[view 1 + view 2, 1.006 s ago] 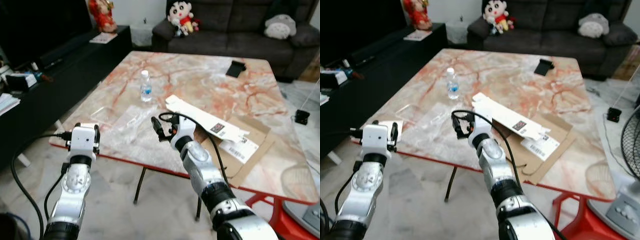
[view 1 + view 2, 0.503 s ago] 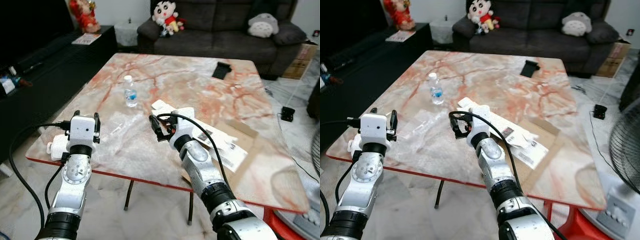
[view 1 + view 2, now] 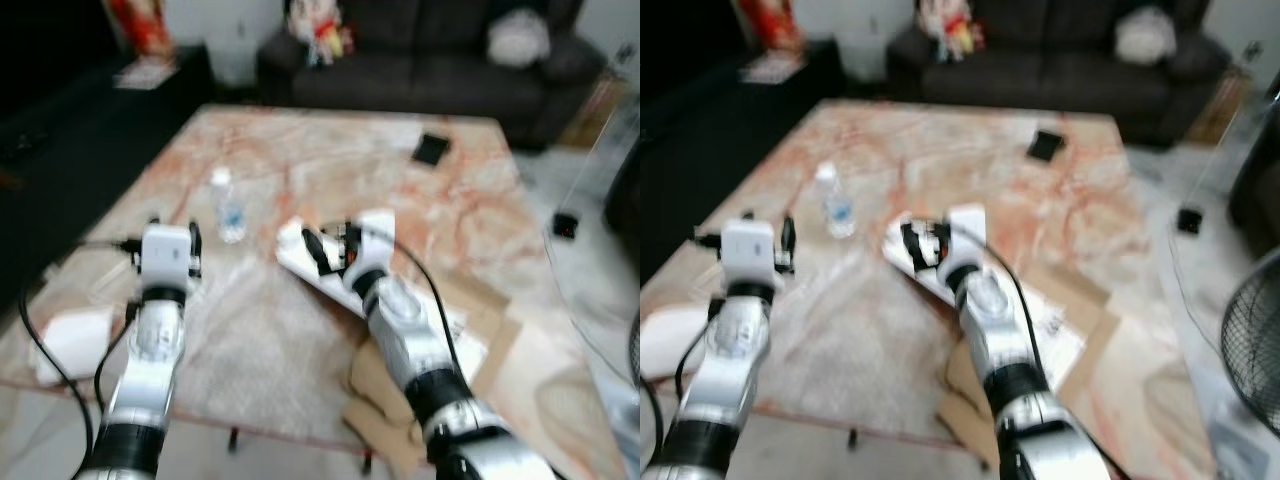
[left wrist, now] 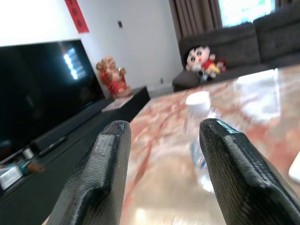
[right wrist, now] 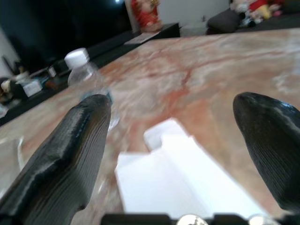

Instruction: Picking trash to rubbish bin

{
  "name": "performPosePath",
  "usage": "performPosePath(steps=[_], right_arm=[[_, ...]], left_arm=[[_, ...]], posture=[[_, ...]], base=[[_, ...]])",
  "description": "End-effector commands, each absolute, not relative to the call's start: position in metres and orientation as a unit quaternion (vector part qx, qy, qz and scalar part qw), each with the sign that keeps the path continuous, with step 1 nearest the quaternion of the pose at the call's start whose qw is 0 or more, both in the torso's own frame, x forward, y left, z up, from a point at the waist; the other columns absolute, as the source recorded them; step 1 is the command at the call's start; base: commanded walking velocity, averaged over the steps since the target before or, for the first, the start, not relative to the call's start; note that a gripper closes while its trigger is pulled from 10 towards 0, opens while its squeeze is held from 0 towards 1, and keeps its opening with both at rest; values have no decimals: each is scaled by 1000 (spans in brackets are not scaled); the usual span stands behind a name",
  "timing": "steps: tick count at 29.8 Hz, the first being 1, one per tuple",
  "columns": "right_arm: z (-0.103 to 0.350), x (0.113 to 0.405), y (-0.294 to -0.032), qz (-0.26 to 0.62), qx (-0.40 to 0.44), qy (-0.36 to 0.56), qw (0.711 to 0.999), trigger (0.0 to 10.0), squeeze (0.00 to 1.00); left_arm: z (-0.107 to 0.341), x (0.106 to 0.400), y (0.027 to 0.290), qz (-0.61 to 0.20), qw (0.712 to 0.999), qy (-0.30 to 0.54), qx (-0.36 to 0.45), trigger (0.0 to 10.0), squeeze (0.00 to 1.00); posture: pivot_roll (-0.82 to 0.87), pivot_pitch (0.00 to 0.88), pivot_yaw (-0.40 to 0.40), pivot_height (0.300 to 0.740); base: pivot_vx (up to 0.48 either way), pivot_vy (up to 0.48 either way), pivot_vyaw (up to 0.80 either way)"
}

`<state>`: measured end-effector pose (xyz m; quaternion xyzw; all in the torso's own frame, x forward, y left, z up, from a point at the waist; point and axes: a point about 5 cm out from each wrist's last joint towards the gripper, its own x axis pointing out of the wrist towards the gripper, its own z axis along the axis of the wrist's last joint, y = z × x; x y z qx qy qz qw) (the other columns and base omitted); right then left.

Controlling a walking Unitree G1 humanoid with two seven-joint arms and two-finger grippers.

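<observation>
You are looking down at a blurred marble coffee table [image 3: 480, 190]. Your right gripper [image 5: 176, 140], fingers spread wide apart, hovers over the far left end of a long white carton [image 5: 187, 187]. Your left gripper [image 4: 161, 154], also parted and empty, points at a small water bottle [image 3: 229, 205] standing beyond the carton's left end. Flattened brown cardboard [image 3: 395, 395] lies under your right arm.

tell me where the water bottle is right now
The water bottle stands upright on the marble table, left of the white box, ahead of the left gripper.
</observation>
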<state>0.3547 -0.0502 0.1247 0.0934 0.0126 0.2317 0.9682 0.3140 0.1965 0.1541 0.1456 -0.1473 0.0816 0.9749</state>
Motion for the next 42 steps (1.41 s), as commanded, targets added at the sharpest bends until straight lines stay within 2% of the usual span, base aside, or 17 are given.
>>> performPosePath(steps=[1, 12, 20, 27, 39, 40, 42], right_arm=[[131, 353, -37, 252, 96, 6, 963, 10000, 0], [129, 351, -36, 263, 85, 21, 961, 10000, 0], [119, 344, -31, 276, 83, 66, 955, 10000, 0], [117, 329, -18, 321, 80, 78, 941, 10000, 0], [108, 312, -15, 365, 63, 111, 922, 10000, 0], [105, 308, -15, 367, 67, 124, 919, 10000, 1000], [105, 304, -14, 379, 65, 131, 914, 10000, 1000]], left_arm=[[160, 312, 205, 98, 970, -161, 155, 10000, 0], [160, 307, 207, 106, 968, -165, 159, 10000, 0], [150, 302, 226, 128, 964, -132, 193, 10000, 0], [144, 296, 237, 145, 961, -115, 204, 10000, 0], [138, 292, 234, 139, 964, -107, 198, 10000, 0], [136, 292, 233, 135, 965, -105, 197, 10000, 0], [136, 294, 231, 131, 966, -104, 197, 10000, 0]], posture=[[105, 8, 30, 740], [111, 28, 17, 740], [113, 38, 8, 740], [108, 49, 0, 740], [105, 53, -7, 740], [100, 47, 2, 740], [100, 47, 2, 740]], base=[[262, 0, 0], [0, 0, 0], [0, 0, 0], [0, 0, 0], [0, 0, 0], [0, 0, 0], [0, 0, 0]])
